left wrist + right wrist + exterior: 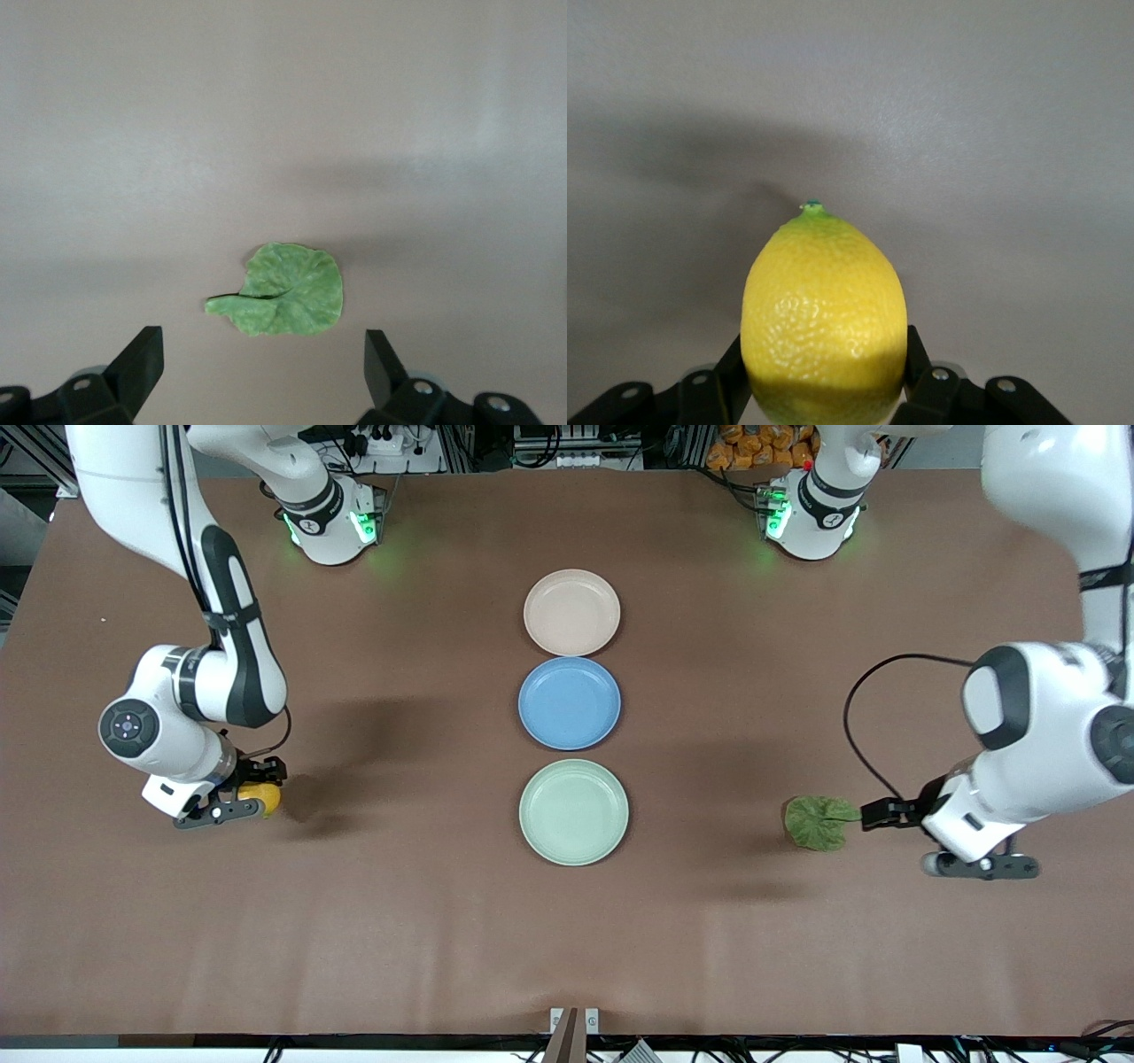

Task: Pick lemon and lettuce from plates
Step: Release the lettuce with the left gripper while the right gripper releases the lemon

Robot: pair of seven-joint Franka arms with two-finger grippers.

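Mint plate (573,812) nearest the camera, blue plate (569,703) next, beige plate (571,612) farthest; all three bare, so both items look already lifted off. Right pincer (237,802) low over the tabletop (399,921) at the right arm's end, fingers clamped on the lemon (263,798), likely about to set it down. Lettuce (820,823) lies flat on the tabletop toward the left arm's end, apparently released; left pincer (886,812) well above it, fingers (137,365) spread apart, leaf clear of them

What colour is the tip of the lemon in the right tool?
Green, on an otherwise bright yellow lemon; the right wrist view shows it best.
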